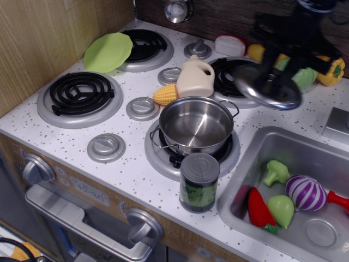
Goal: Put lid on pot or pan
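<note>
Can (199, 182): dark, green-labelled, standing just in front of the pot, touching or nearly touching the front burner's rim.
Pot (196, 125): open and empty on the front burner, one wire handle toward the right rear, the other at the left front.
Jug (195, 77) and corn (165, 94): just behind the pot on its left rear side, near the rim.
Lid (267, 87): off the counter, tilted, behind and to the right of the pot, over the edge of the rear burner; blurred by motion.
Gripper (277, 64): dark and smeared above the lid; it appears to be carrying the lid by the knob, though the fingers themselves cannot be made out.
Vegetables (319, 64): behind the lid, well beyond the pot.
Risk, tilt: a lid arriving slanted would likely catch one edge on the rim and seat crooked.
Risk, handle: the right rear loop stands on the approach side and could snag the lid's edge.
Risk, grip: a small knob may slip if the arm swings fast.
</note>
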`<state>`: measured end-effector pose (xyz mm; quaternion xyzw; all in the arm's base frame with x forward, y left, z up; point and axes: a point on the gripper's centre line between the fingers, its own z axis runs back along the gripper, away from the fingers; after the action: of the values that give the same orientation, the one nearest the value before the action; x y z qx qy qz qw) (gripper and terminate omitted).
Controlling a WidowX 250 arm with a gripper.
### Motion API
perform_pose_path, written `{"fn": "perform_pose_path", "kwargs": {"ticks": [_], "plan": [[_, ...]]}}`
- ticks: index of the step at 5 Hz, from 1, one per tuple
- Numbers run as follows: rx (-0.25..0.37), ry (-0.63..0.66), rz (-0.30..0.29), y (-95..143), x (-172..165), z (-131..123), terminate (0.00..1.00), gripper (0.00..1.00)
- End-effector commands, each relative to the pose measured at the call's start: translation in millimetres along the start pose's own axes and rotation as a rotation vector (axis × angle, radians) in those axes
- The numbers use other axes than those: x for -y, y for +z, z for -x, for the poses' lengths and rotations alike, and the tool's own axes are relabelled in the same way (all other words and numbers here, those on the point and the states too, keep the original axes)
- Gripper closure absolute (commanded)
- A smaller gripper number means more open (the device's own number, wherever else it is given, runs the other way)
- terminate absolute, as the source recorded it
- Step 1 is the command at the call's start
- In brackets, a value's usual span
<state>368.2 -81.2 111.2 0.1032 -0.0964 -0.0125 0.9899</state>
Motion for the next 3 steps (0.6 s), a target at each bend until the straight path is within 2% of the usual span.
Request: {"fn": "perform_pose_path", "kwargs": {"ticks": [1, 2, 3], "plan": [[0.102, 0.058, -0.017, 24, -47, 14, 0.0, 1.0], [0.119, 0.078, 0.012, 13, -58, 27, 0.0, 1.0], [0.117, 0.096, 0.053, -1, -53, 36, 0.0, 1.0]]}}
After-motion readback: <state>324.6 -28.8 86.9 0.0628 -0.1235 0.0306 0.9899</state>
